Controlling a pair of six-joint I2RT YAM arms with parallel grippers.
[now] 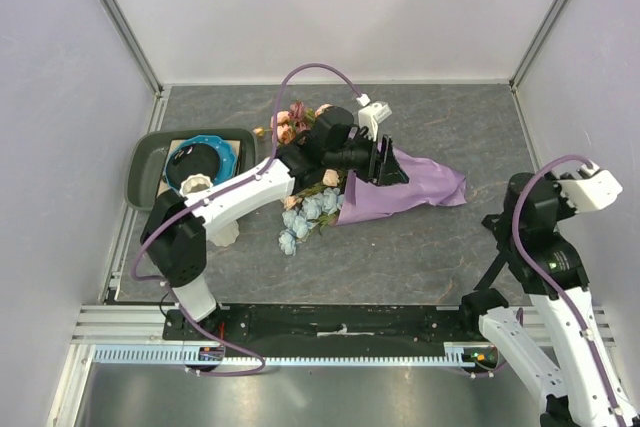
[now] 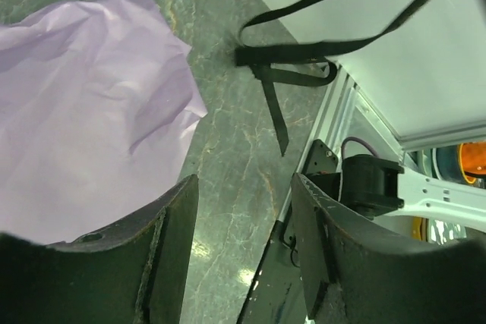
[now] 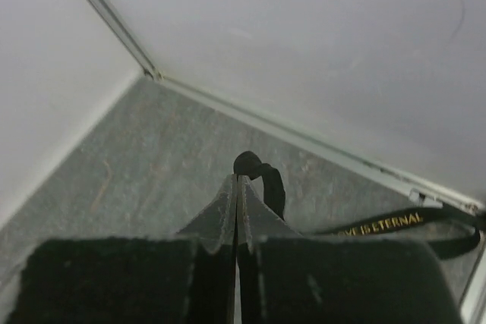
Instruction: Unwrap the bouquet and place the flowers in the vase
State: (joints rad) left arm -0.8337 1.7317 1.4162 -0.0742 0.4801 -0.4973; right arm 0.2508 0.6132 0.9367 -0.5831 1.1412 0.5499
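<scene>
The bouquet lies untied in the middle of the table. Its purple paper (image 1: 420, 192) (image 2: 83, 104) is spread to the right. The flowers, pink (image 1: 290, 127) and light blue (image 1: 303, 219), stick out at its left end. My left gripper (image 1: 388, 162) (image 2: 243, 187) hovers open over the paper's edge, with only bare table between its fingers. My right gripper (image 1: 515, 197) (image 3: 240, 180) is shut on the black ribbon (image 3: 266, 176) (image 2: 296, 55), which trails down to the table. The white ribbed vase (image 1: 197, 185) stands at the left, partly hidden by my left arm.
A dark green tray (image 1: 145, 162) holding a blue and black object (image 1: 200, 157) sits at the left, behind the vase. White walls close in the table on three sides. The arm bases' rail (image 1: 340, 322) runs along the near edge.
</scene>
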